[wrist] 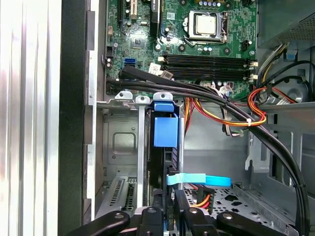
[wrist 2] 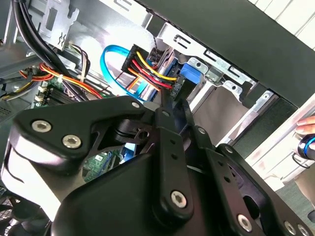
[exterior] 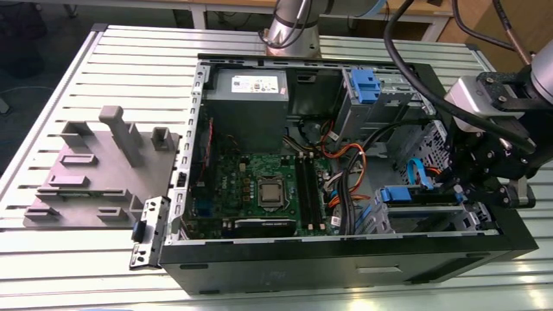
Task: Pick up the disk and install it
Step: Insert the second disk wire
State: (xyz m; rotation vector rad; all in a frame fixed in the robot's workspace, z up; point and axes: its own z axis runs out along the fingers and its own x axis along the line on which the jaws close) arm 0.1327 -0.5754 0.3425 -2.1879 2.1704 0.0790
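Disk (wrist: 166, 132) mostly hidden in bay — gripper (wrist: 170, 216) cut off by edge

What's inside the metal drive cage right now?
In the first wrist view the drive cage holds the disk, standing on edge in a slot, its blue rail end showing. The end effector covers its rear; the neighbouring slot looks vacant.

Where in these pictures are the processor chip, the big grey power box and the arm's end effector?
Processor chip (wrist: 205, 24), first wrist view, on its silver lid.
Power box (exterior: 246, 103), exterior view, on its grey side below the white sticker.
End effector (wrist: 166, 209), first wrist view, midway between its fingertips, at the disk (wrist: 166, 132) with its blue rail.
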